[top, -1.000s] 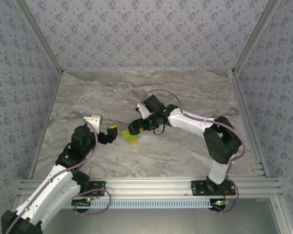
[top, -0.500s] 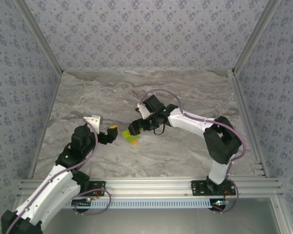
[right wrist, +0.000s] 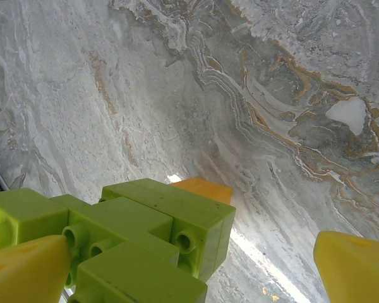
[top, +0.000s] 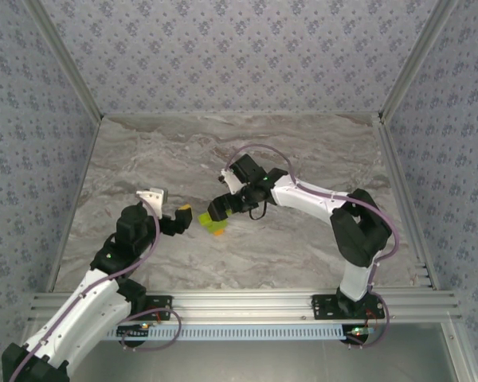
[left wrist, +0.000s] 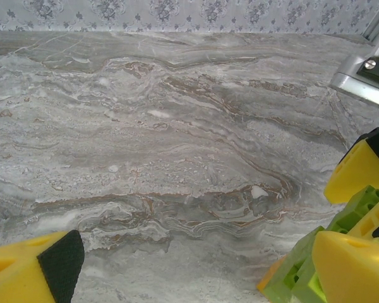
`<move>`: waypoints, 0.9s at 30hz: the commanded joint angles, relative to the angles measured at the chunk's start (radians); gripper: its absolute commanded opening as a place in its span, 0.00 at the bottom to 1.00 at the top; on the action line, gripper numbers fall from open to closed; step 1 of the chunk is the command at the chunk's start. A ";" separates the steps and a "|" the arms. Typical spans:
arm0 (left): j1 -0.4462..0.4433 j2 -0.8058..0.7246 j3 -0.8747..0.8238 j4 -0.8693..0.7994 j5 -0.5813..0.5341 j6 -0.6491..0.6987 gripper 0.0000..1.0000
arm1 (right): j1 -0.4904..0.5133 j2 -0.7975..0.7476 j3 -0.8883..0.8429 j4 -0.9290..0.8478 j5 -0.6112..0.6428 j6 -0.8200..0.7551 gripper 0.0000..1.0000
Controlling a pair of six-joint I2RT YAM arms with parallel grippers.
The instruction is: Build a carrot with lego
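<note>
1. Top external: the carrot (top: 216,227) lies about mid-worktop (top: 303,151), slightly nearer the near edge. The right gripper (top: 217,209) is directly over it and the left gripper (top: 180,216) is just beside it, toward the left edge. This view gives the spacing of both arms, but the jaw gaps and bricks are too small to read. The grippers look close enough to bump if either one advances.
2. Left wrist: the left gripper (left wrist: 196,281) has its jaws wide apart and holds nothing. The lime-green bricks (left wrist: 300,271) and the orange brick (left wrist: 270,284) sit low against the worktop, just behind one finger (left wrist: 354,268). A sideways sweep would likely knock the carrot.
3. Right wrist: the right gripper (right wrist: 189,268) is also spread and not clamped. The studs and joins show clearly here. The green bricks crowd one finger (right wrist: 25,271), with the other well apart, so closing off-centre may shove or twist the carrot, or perhaps pry off a leaf.
</note>
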 commanded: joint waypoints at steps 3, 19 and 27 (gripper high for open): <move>0.007 -0.016 -0.009 0.020 0.013 -0.002 0.95 | 0.007 0.062 -0.017 -0.091 0.043 -0.014 1.00; 0.008 -0.019 -0.012 0.023 0.017 -0.002 0.95 | -0.005 0.045 -0.062 -0.085 0.055 -0.005 1.00; 0.008 -0.009 -0.009 0.028 0.018 -0.001 0.95 | -0.023 0.024 -0.082 -0.092 0.068 -0.005 1.00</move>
